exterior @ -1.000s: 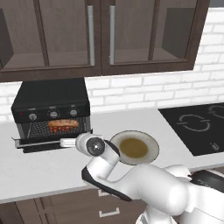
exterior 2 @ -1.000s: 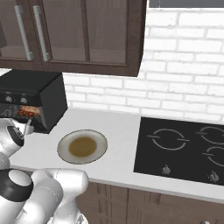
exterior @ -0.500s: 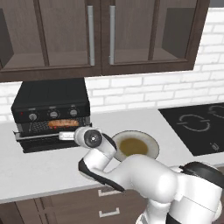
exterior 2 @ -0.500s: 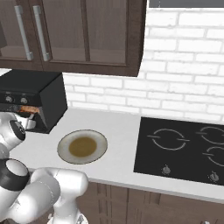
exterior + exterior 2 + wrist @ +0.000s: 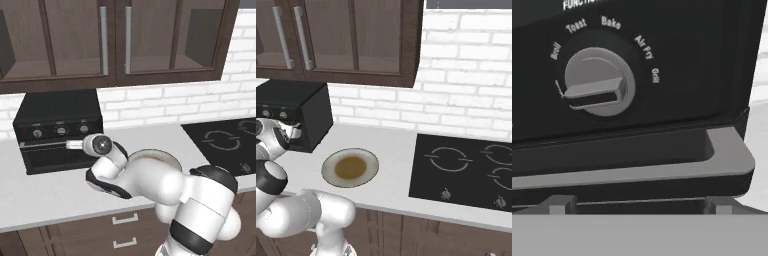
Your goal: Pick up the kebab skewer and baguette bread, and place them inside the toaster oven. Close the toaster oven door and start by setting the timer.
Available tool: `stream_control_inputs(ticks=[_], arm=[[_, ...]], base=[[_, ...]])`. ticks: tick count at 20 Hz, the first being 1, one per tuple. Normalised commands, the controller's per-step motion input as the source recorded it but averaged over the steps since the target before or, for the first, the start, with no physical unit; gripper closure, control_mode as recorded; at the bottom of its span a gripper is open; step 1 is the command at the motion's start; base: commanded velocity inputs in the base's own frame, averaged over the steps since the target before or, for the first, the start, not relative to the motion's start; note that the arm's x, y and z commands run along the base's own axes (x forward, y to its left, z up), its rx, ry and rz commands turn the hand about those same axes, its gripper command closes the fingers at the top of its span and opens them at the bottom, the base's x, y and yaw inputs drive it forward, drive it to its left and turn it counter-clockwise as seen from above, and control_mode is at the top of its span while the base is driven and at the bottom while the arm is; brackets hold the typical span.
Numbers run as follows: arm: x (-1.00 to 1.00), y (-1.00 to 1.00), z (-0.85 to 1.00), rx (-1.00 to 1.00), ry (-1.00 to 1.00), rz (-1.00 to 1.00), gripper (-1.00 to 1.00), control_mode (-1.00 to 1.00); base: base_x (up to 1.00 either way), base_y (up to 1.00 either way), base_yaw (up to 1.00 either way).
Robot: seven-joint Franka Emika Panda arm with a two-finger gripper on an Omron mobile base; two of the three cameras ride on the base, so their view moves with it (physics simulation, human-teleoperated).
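Gripper with jaws spread wide and holding nothing, facing the front of the toaster oven, with the grey handle of the closed toaster oven door just beyond the fingertips and a function knob farther beyond.

Around a grey knob on the toaster oven front panel: "Broil", "Toast", "Bake", "Air Fry", "Grill"; above, partly cut off, "FUNCTION"

Your two base views look forward and down from behind, sharing the bench and toaster oven; your hand view sits close against its knob.
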Motion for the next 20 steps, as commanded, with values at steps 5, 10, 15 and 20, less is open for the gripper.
stream_control_inputs(ticks=[5,10,15,20], arm=[[0.3,0.0,-0.02,0.0,0.0,0.0,-1.0,-1.0],[0.07,0.0,-0.01,0.0,0.0,0.0,-1.0,-1.0],[-0.28,0.0,0.25,0.0,-0.07,0.0,-1.0,-1.0],[-0.03,0.0,0.56,0.0,-0.12,0.0,-1.0,-1.0]], base=[[0.0,0.0,0.0],[0.0,0.0,0.0],[0.0,0.0,0.0],[0.0,0.0,0.0]])
